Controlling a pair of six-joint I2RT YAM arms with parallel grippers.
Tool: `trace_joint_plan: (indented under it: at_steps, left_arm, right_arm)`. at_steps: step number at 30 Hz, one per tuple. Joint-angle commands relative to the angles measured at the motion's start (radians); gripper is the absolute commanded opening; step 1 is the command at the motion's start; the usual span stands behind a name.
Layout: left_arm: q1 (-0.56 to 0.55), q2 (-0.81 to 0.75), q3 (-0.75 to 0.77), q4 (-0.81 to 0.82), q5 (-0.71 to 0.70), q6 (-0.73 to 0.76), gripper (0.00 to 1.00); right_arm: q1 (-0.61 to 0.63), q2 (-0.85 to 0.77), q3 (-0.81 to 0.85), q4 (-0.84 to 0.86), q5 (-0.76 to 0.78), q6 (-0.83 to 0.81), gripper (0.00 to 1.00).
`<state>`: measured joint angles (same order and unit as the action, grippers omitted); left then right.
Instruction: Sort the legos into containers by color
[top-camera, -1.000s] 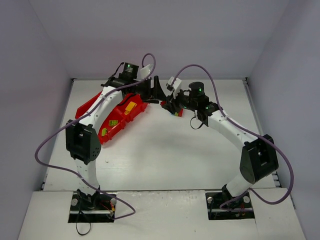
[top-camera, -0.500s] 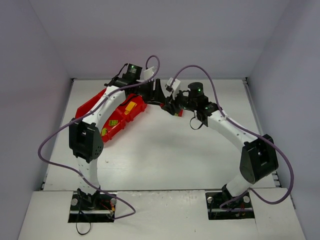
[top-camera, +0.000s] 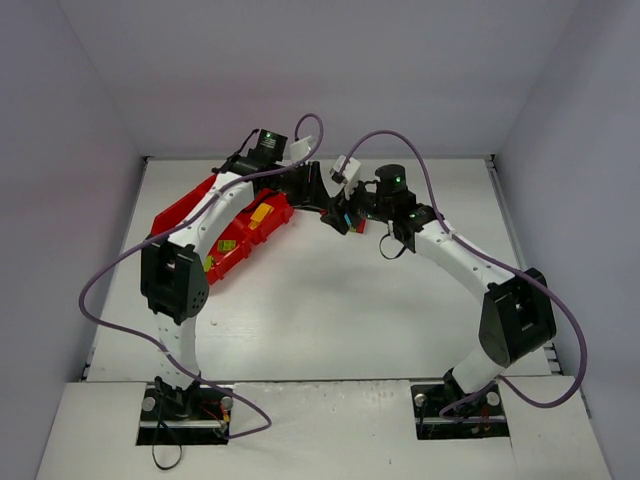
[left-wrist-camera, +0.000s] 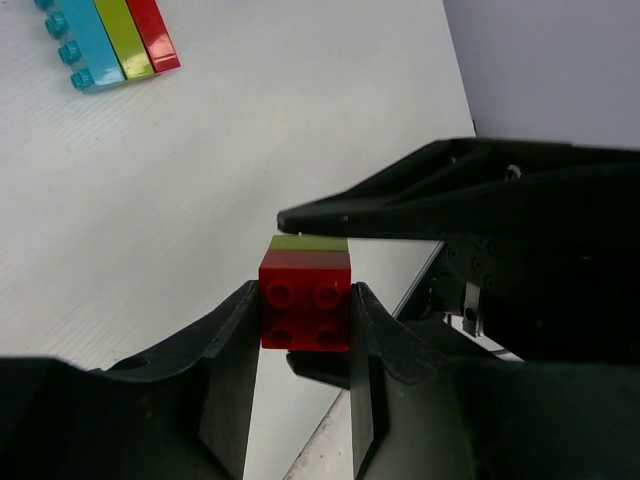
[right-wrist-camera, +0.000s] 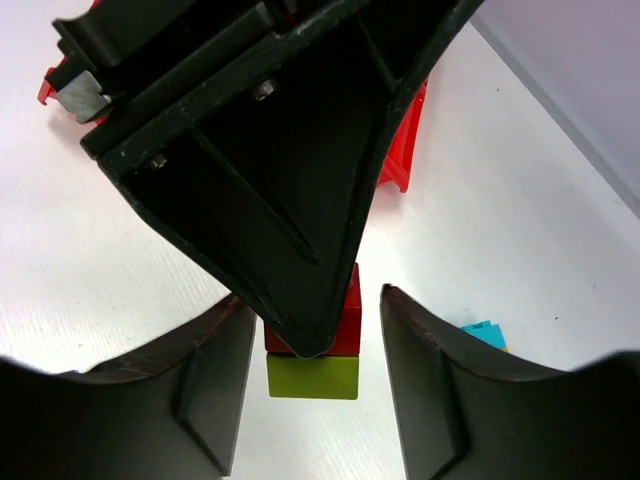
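Meeting over the far middle of the white table (top-camera: 320, 300), two robot arms are working on one small stack of legos. The left gripper (left-wrist-camera: 303, 300) is clamping a red brick (left-wrist-camera: 305, 305) between its two black fingers, which are touching the brick on both sides. A lime green brick (right-wrist-camera: 312, 377) is sitting joined to the red one. The right gripper (right-wrist-camera: 312, 340) is flanking that green brick with its jaws apart, and a thin gap is showing on each side, so it is not gripping anything. The pair seems to be in the middle of being pulled apart, held just beside the red tray (top-camera: 165, 220).

Sorting is looking only partly done. A yellow brick (top-camera: 260, 213) and a few more small pieces are already lying in the tray's compartments, though their exact split is too small to tell. A joined strip (left-wrist-camera: 112, 42) of teal, lime and red pieces is waiting on the table.
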<state>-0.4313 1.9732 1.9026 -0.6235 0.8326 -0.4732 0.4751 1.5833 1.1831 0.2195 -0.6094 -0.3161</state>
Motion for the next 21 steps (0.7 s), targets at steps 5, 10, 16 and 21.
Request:
trace_joint_plan:
  at_steps: [5, 10, 16, 21]
  left_arm:
    - [0.014, -0.056, 0.039, 0.030, -0.009, 0.039, 0.10]
    - [0.035, -0.066, 0.039, 0.030, -0.010, 0.039, 0.10]
    - [0.046, -0.079, 0.044, 0.027, -0.003, 0.041, 0.10]
    - [0.045, -0.086, 0.041, 0.024, 0.008, 0.036, 0.10]
  right_arm:
    - [0.005, -0.016, 0.062, 0.057, 0.014, 0.000, 0.70]
    - [0.002, -0.025, 0.044, 0.041, 0.017, -0.009, 0.70]
    - [0.002, -0.028, 0.026, 0.030, 0.028, -0.012, 0.68]
    - [0.003, -0.019, 0.032, 0.032, 0.036, -0.014, 0.64]
